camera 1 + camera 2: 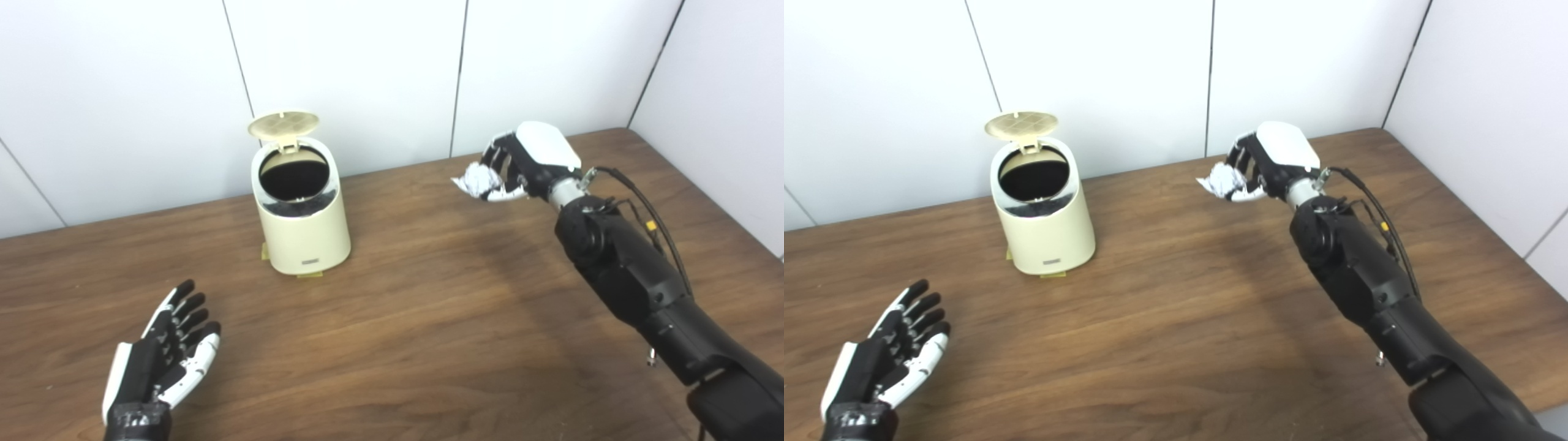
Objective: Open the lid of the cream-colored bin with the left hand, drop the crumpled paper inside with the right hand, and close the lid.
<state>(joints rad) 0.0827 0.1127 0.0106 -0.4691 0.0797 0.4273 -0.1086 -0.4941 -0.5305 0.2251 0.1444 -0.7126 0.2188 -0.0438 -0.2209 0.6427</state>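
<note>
The cream-colored bin (303,229) stands on the wooden table toward the back left. Its round lid (283,124) is flipped up behind the dark opening. My right hand (527,162) is raised above the table to the right of the bin and is shut on the white crumpled paper (479,180), which also shows in the right eye view (1220,179). My left hand (165,352) rests low near the table's front left, in front of the bin, open and empty with fingers spread.
The wooden table (416,318) stretches between the bin and my right arm. White wall panels (367,73) run close behind the bin. The table's right edge (723,202) lies near a side wall.
</note>
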